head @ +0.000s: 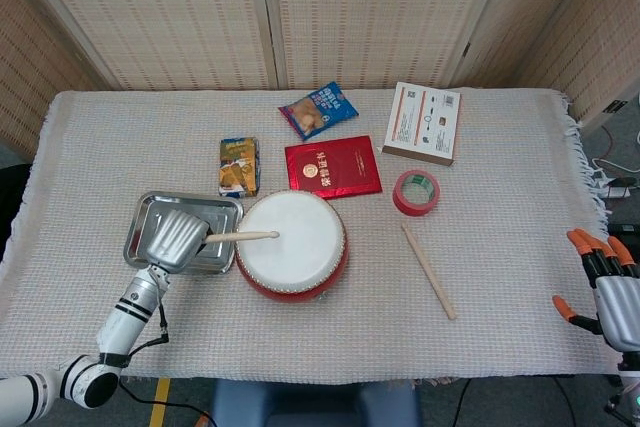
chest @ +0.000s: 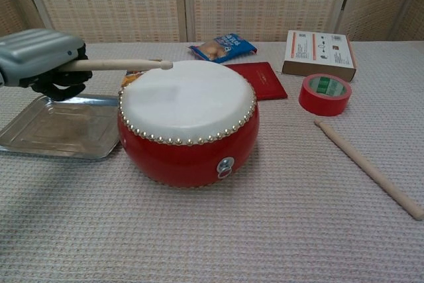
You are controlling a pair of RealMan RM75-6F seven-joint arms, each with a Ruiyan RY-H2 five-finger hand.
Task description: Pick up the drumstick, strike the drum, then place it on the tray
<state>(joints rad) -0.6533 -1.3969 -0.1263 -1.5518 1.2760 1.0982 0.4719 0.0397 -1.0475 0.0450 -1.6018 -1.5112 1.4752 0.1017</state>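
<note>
My left hand [head: 176, 240] [chest: 41, 63] grips a wooden drumstick [head: 243, 236] [chest: 119, 65] above the steel tray [head: 150, 212] [chest: 40, 130]. The stick points right, and its tip hangs a little above the white skin of the red drum [head: 292, 244] [chest: 189, 120]. A second drumstick [head: 428, 270] [chest: 368, 167] lies loose on the cloth right of the drum. My right hand [head: 605, 282] is open at the table's far right edge, holding nothing.
Behind the drum lie a red booklet [head: 332, 166], a small yellow carton [head: 238, 165], a blue snack bag [head: 318, 110] and a white box [head: 423, 122]. A red tape roll [head: 415, 192] [chest: 324, 94] sits right of the drum.
</note>
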